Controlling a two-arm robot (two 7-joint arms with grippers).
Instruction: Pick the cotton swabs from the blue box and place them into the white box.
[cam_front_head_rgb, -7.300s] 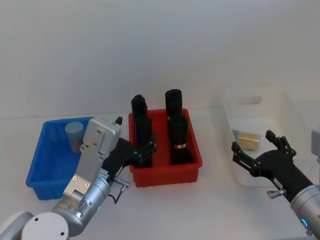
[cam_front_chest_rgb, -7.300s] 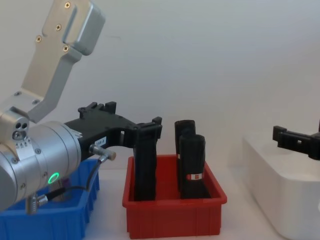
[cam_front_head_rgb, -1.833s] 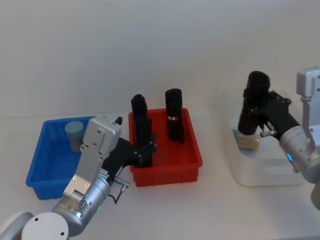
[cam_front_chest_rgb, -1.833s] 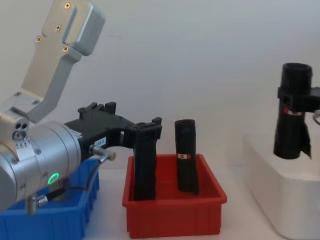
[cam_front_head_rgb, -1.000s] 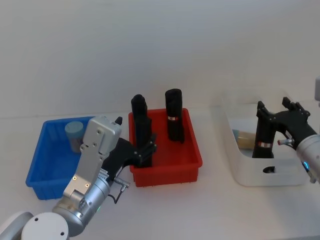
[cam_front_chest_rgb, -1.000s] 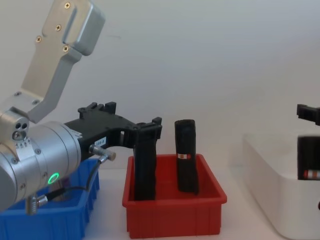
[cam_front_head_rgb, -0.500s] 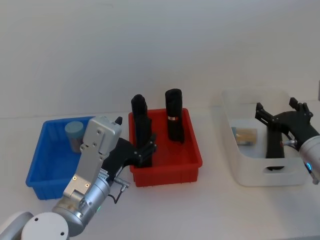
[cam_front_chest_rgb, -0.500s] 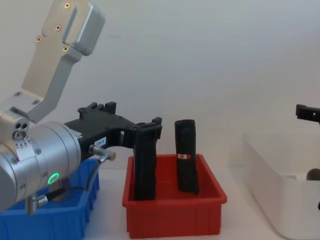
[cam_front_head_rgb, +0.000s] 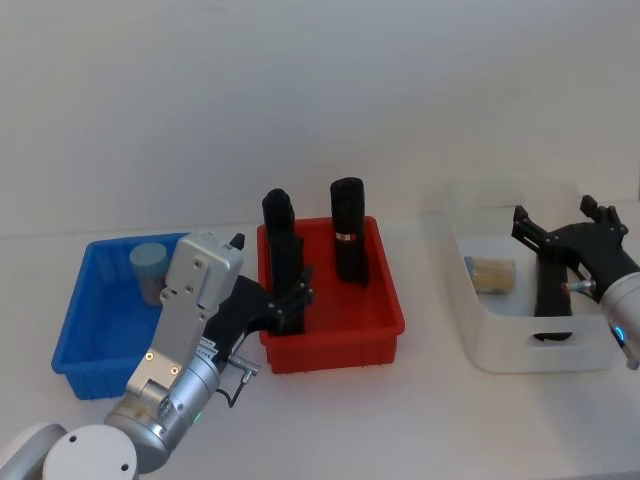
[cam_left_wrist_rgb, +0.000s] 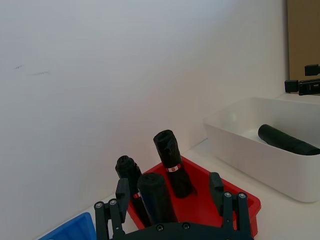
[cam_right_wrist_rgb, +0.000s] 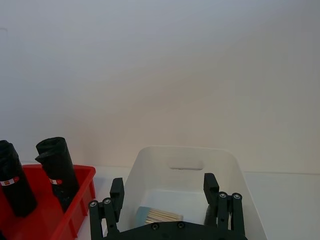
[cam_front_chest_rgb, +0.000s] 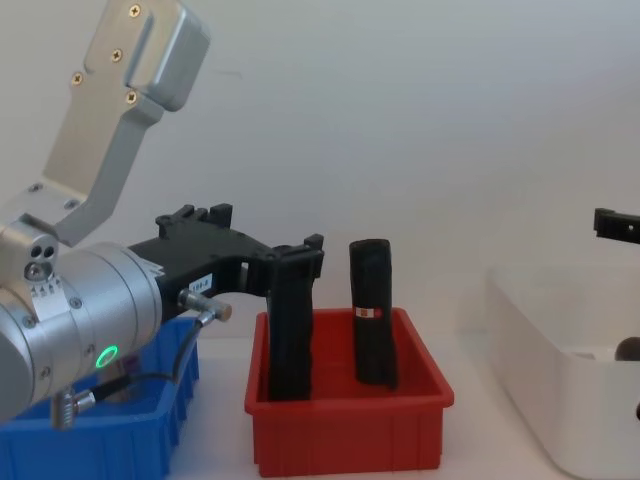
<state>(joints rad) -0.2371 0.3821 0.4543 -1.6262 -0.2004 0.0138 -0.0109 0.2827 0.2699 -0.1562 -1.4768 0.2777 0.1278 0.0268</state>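
Note:
One tub of cotton swabs (cam_front_head_rgb: 150, 266) stands in the blue box (cam_front_head_rgb: 75, 335) at the left. Another tub of cotton swabs (cam_front_head_rgb: 492, 274) lies on its side in the white box (cam_front_head_rgb: 520, 352) at the right, also seen in the right wrist view (cam_right_wrist_rgb: 157, 216). My right gripper (cam_front_head_rgb: 556, 226) hangs open just above the white box, over a black roll (cam_front_head_rgb: 550, 290) that lies inside it. My left gripper (cam_front_head_rgb: 293, 300) is parked open at the red bin's front left corner, its fingers either side of a standing black roll (cam_left_wrist_rgb: 156, 199).
A red bin (cam_front_head_rgb: 335, 345) with three upright black rolls stands between the two boxes. In the chest view my left arm (cam_front_chest_rgb: 90, 330) looms large over the blue box (cam_front_chest_rgb: 120, 440). A white wall closes off the back.
My right gripper lowered a black roll into the white box and let go of it; the roll now lies flat and the gripper stands open above. The left arm has not moved.

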